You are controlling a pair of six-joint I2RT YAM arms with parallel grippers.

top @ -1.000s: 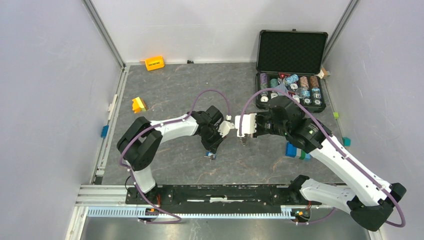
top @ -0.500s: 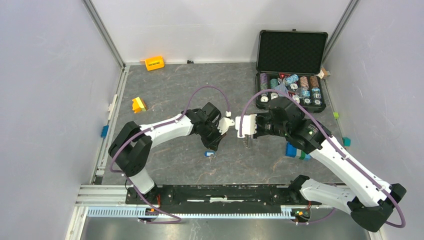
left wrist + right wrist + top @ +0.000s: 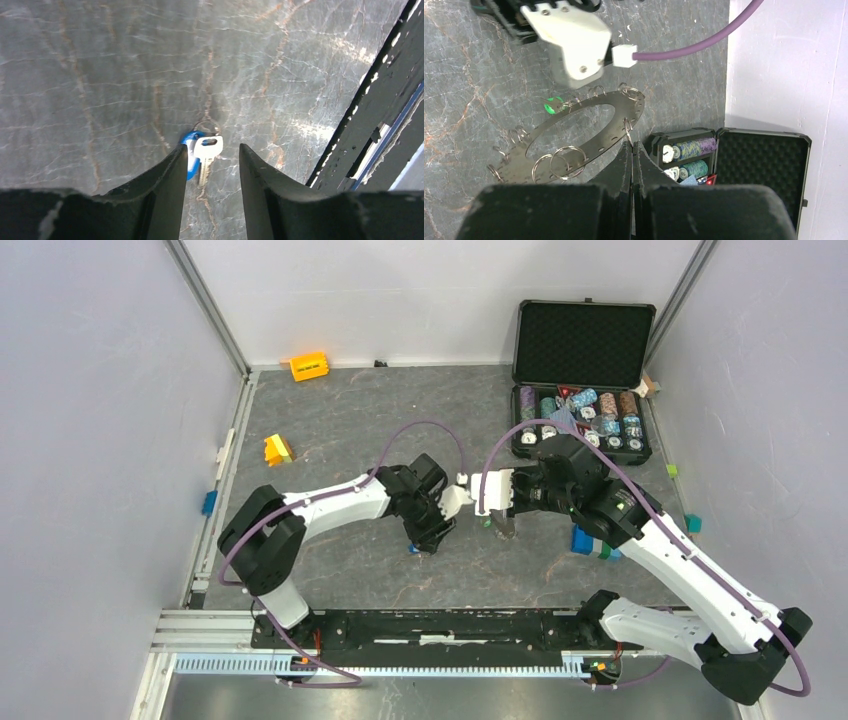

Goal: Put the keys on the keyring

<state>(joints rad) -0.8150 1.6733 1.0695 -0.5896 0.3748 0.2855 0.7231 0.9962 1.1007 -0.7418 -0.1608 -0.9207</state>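
**Status: blue key on table, ring held ready**

Left gripper (image 3: 212, 148) has its jaws apart with nothing between them. It hangs low over the blue key (image 3: 196, 156), which lies flat on the table (image 3: 340, 420) between the fingertips, closer to the finger at 9 o'clock. My read: a straddle to set up a pinch across the head.

In the left wrist view the key's long axis runs 12–6, with the blade toward 6 and the head and a small wire loop toward 12. From above, the key sits at about 7 o'clock of the left gripper.

Right gripper (image 3: 631, 145) is clamped on the keyring (image 3: 633, 107), pinching a small wire loop at the ring's 3 o'clock. The ring is off the table and tilted, its long axis about 8–2 in the right wrist view. It sits at 3 o'clock of the left gripper, just beside it, so the handover path is probably short.

Green key (image 3: 554, 106) shows at the ring's far rim, at about 10 o'clock. Can't tell if it's threaded on.
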